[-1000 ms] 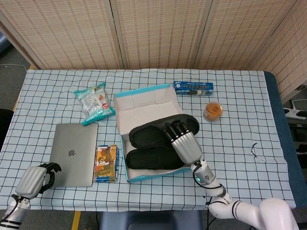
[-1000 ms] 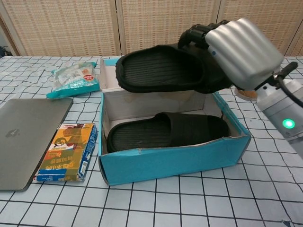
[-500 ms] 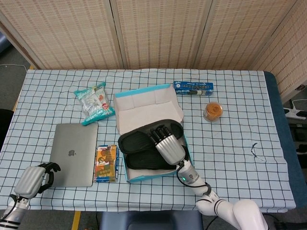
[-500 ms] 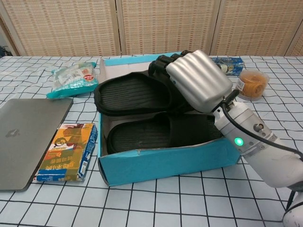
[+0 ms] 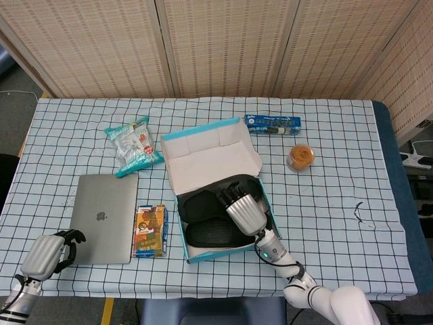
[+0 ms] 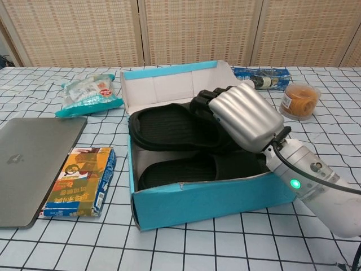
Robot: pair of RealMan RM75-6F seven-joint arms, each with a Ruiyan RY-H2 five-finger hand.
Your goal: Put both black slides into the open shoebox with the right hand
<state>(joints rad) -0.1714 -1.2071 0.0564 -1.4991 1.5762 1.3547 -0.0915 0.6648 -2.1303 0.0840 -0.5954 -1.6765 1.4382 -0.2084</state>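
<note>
Over the last second the right hand has come down from well above the shoebox to its rim, bringing the second slide with it, and the box itself has shifted a little to the right on the table and turned slightly. The hand now grips that slide by its strap end, fingers curled over and under the band, with the sole lying almost level across the back half of the box and its heel end close to the left wall. The first slide lies flat on the box floor along the front wall, partly under the held one. These slides look like light, one-piece foam: soft enough to bend at the sole, not fragile, with a ribbed footbed that should give some grip, so the strap is the sensible place to hold, since it is the only part a hand can close around. The box is light cardboard and seems to slide easily when pushed, so I would judge that letting go gently matters more than force. The left hand rests at the near-left table edge beside the laptop, fingers open and holding nothing.
</note>
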